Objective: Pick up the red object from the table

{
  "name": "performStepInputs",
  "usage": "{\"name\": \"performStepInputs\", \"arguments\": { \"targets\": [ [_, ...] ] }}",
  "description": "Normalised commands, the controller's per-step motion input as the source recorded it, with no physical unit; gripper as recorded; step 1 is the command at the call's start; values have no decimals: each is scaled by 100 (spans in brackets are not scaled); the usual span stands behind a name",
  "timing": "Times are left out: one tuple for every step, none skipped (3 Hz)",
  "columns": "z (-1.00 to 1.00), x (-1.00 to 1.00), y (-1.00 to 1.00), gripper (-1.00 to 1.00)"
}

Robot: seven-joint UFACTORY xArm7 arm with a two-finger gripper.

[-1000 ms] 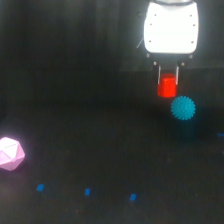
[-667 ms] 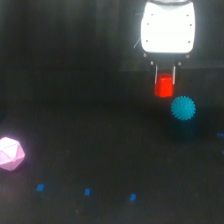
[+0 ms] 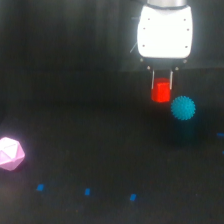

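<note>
The red object (image 3: pixel 161 91) is a small bright red-orange block. It sits between the two thin fingers of my gripper (image 3: pixel 162 90), under the white gripper body (image 3: pixel 165 31) at the upper right of the exterior view. The gripper is shut on it and seems to hold it above the black table (image 3: pixel 100 150). The cyan spiky ball (image 3: pixel 183 108) lies just below and to the exterior view's right of the block, apart from it.
A pink faceted polyhedron (image 3: pixel 10 153) lies at the far left edge. Small blue marks (image 3: pixel 87 191) dot the table along the bottom. A dark shadow falls under the cyan ball.
The gripper has come down slightly with the red object in it, moving down and a little to the exterior view's left. The ball and the polyhedron have stayed put.
</note>
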Motion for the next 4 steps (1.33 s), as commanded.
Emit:
{"name": "performStepInputs", "arguments": {
  "targets": [
    [-15, 3, -5, -100],
    [-6, 17, 22, -100],
    [-28, 7, -12, -100],
    [11, 3, 37, -100]
  ]
}}
